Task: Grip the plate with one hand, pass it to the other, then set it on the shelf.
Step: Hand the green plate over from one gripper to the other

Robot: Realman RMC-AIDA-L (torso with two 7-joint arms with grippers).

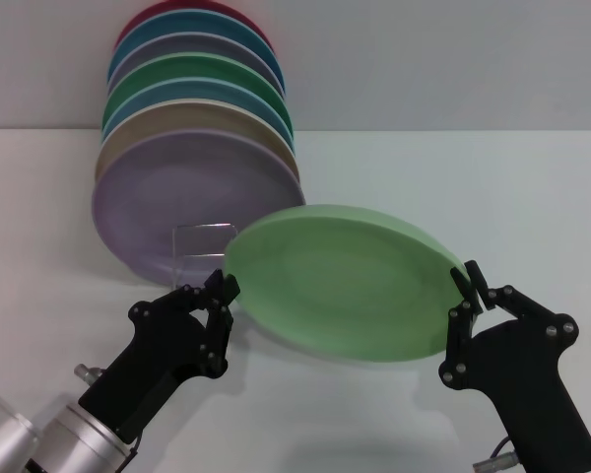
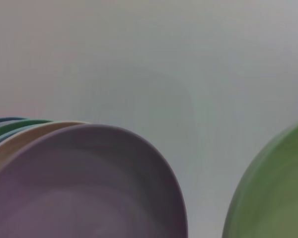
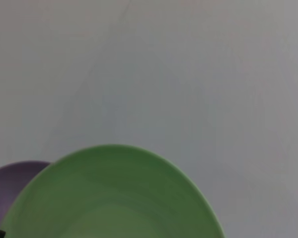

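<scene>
The light green plate [image 1: 345, 281] is held tilted above the white table, its face toward me. My right gripper [image 1: 470, 281] is shut on its right rim; the plate fills the lower part of the right wrist view [image 3: 114, 198]. My left gripper [image 1: 224, 286] sits at the plate's lower left edge with its fingers together and seems to hold it; the plate's rim shows at the side of the left wrist view [image 2: 273, 193]. The shelf [image 1: 199, 239] stands behind, mostly hidden by several upright plates.
The row of upright plates in the shelf has a lilac plate [image 1: 187, 202] at the front, then tan, emerald green [image 1: 202, 74], blue and red ones behind. The lilac plate is close ahead in the left wrist view [image 2: 84, 188]. A white table [image 1: 532, 197] lies below.
</scene>
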